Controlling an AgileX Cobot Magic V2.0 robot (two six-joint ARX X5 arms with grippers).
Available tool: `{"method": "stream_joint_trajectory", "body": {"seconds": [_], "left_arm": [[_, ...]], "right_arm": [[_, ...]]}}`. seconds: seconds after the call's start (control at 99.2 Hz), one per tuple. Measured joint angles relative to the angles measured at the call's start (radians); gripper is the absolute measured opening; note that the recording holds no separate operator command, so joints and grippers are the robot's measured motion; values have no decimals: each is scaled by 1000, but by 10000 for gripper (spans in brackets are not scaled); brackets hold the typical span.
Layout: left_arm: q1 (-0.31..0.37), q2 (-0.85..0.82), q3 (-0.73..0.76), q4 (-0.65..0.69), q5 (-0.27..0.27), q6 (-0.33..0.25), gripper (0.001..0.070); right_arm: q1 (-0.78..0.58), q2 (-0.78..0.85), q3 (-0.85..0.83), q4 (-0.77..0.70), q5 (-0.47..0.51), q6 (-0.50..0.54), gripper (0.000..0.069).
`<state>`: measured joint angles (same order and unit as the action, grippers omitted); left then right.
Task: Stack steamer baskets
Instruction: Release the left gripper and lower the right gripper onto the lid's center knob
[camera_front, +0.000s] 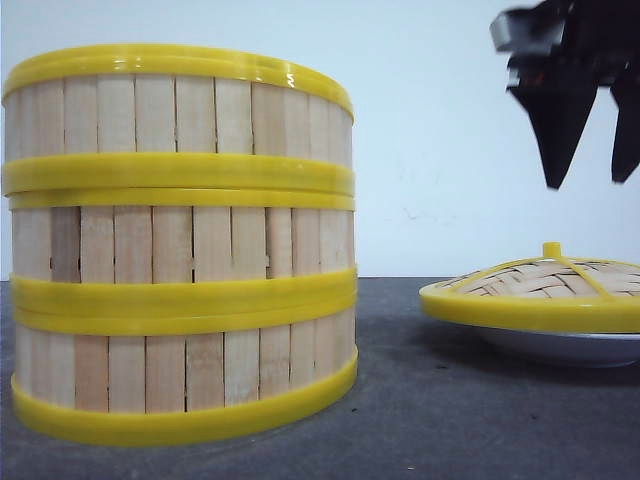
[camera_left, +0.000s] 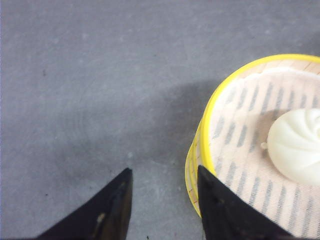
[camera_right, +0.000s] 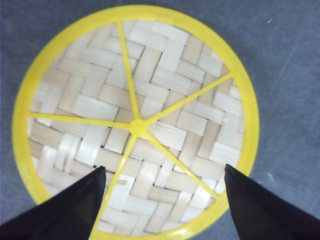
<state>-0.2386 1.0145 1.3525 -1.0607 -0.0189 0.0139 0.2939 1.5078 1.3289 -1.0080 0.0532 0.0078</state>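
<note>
The three steamer baskets (camera_front: 180, 245) stand stacked on the bench (camera_front: 450, 420), just beside the released left end effector (camera_left: 162, 200). The right end effector (camera_right: 162, 200), also released, hangs above the woven lid (camera_right: 135, 120).

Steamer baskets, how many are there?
3, all in one stack on the table's left: bottom basket, middle basket, top basket. None seems hidden.

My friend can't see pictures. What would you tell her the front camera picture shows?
Three steamer baskets of pale wooden slats with yellow rims stand stacked in a tower on a dark grey table. To the right, a woven domed lid rests on a white plate, and the black right gripper hangs open above it.
</note>
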Motion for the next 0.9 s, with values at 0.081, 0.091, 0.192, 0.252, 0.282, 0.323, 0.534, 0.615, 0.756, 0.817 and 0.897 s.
{"method": "stream_joint_trajectory", "body": {"seconds": [0.081,0.091,0.192,0.252,0.282,0.323,0.534,0.615,0.756,0.817,0.897], "left_arm": [[0,0,0,1,-1,0,236],[0,0,0,1,-1,0,236],[0,0,0,1,-1,0,236],[0,0,0,1,-1,0,236],[0,0,0,1,-1,0,236],[0,0,0,1,-2,0,236],[0,0,0,2,-1,0,236],[0,0,0,2,-1,0,236],[0,0,0,3,-1,0,236],[0,0,0,3,-1,0,236],[0,0,0,3,-1,0,236]], "right_arm": [[0,31,0,17,-26,-5,464],[0,34,0,19,-28,-5,462],[0,70,0,40,-35,-5,419],[0,87,0,54,-35,-5,402],[0,94,0,60,-35,-5,397],[0,101,0,63,-35,-5,394],[0,134,0,77,-35,-5,357],[0,137,0,87,-35,-5,343],[0,137,0,98,-35,-5,334],[0,137,0,99,-35,-5,333],[0,137,0,99,-45,-5,333]]}}
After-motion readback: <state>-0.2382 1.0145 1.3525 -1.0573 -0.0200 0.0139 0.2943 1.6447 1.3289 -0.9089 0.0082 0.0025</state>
